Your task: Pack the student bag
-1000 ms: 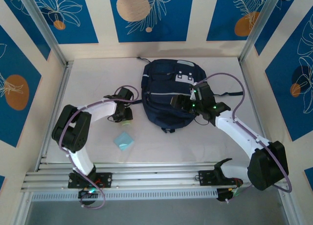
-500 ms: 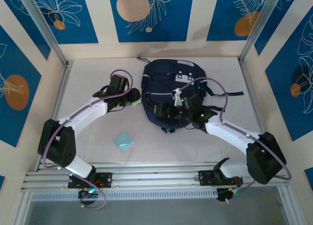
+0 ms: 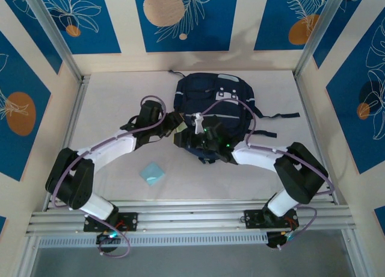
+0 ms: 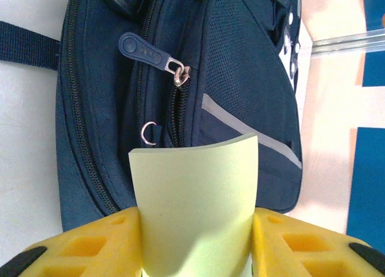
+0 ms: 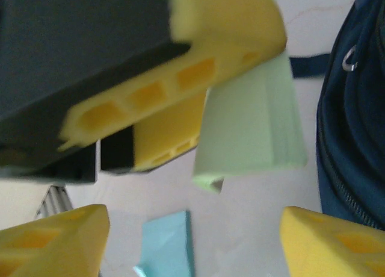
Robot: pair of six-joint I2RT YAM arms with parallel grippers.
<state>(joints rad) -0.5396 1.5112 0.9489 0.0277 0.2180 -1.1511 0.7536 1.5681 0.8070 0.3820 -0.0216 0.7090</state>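
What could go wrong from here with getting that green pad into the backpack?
The pale green pad is bowed in the left gripper, so it may buckle or slip when pushed at the backpack. I can't tell whether the zipper ahead is open enough; it may jam on fabric. The right gripper hovers close by; the two could collide.

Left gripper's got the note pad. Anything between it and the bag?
Nothing visible. The pale green pad in the left gripper points at the student bag, towards its zip, with no object between them. Whether that zip is open I cannot tell.
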